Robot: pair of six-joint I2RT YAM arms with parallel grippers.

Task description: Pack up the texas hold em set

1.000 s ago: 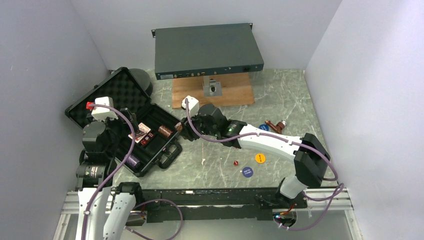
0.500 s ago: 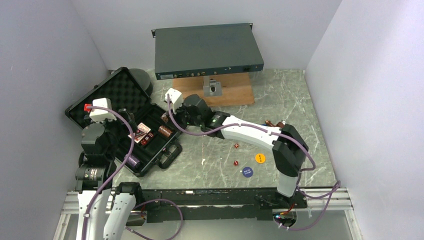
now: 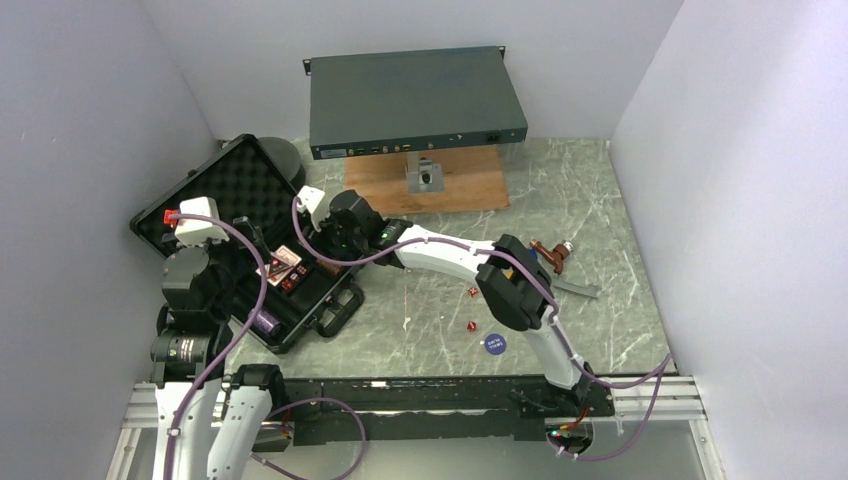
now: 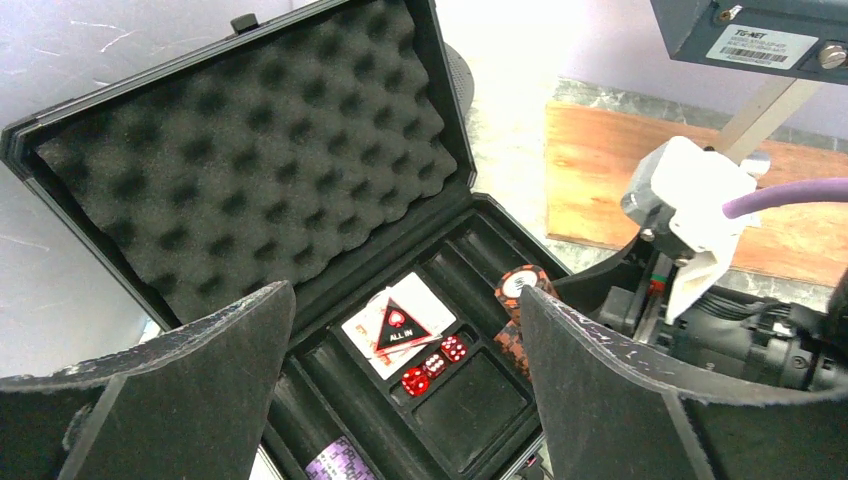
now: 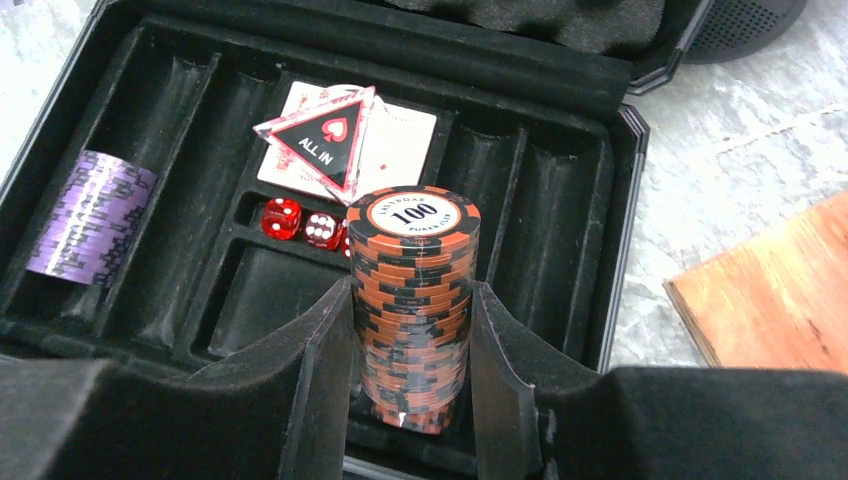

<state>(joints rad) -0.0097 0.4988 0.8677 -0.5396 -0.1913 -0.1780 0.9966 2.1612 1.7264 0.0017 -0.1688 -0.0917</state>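
Marble tabletop [image 3: 430,310]; right arm [image 3: 440,255] stretched over open briefcase [image 3: 225,185], right fingers [image 5: 320,370] clamping brown chip roll [image 5: 412,300]; left fingers [image 4: 200,380] spread wide

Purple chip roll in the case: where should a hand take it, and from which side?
Probably straight from above, pinching its two flat ends along the slot. The purple chip roll lies on its side in a narrow slot of the case; the walls hug its curved flanks, and the slot looks bare past one end.

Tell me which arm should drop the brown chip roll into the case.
Right. The right gripper holds the brown chip roll upright over the open case and its slots. The left gripper hangs open and empty above the case.
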